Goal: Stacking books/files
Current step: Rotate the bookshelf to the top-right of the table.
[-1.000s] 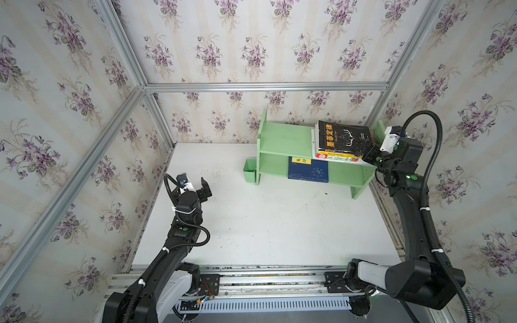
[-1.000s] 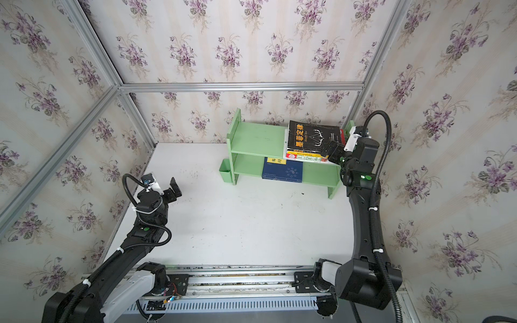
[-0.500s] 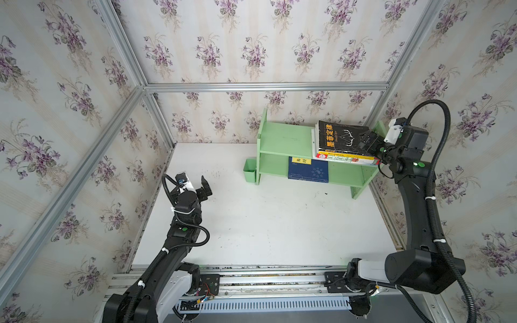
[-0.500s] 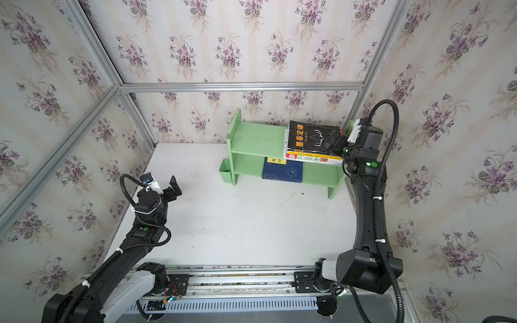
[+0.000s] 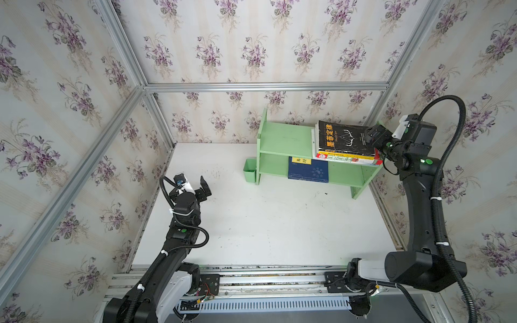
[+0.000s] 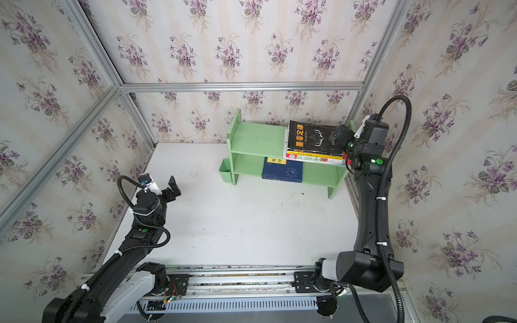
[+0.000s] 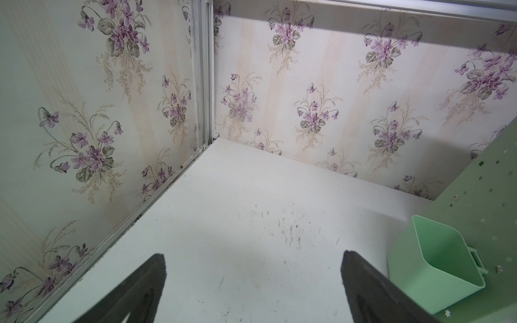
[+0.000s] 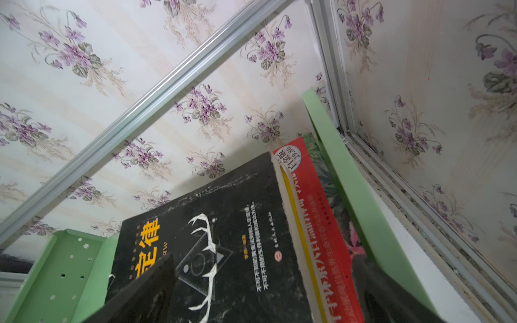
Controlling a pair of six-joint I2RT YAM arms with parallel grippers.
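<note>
A stack of books lies on the right half of the green shelf's top board [image 5: 282, 137]. The black book with orange title and antlers [image 5: 344, 137] [image 8: 223, 251] is on top. A yellow spine [image 5: 347, 154] and the green-and-red book [image 5: 349, 160] [image 8: 316, 218] lie under it. A navy book with a yellow label [image 5: 307, 170] lies on the lower board. My right gripper [image 5: 373, 138] [image 8: 264, 258] is open over the stack's right end, holding nothing. My left gripper [image 5: 200, 190] [image 7: 253, 256] is open and empty above the white table near the left wall.
A small green cup [image 5: 249, 170] [image 7: 436, 257] hangs at the shelf's left end. Flowered walls with aluminium posts close in the table on three sides. The arms' rail [image 5: 251, 279] runs along the front edge. The shelf's right end stands close to the right wall.
My right wrist has risen slightly, still over the right edge of the black book. The left arm has not moved.
</note>
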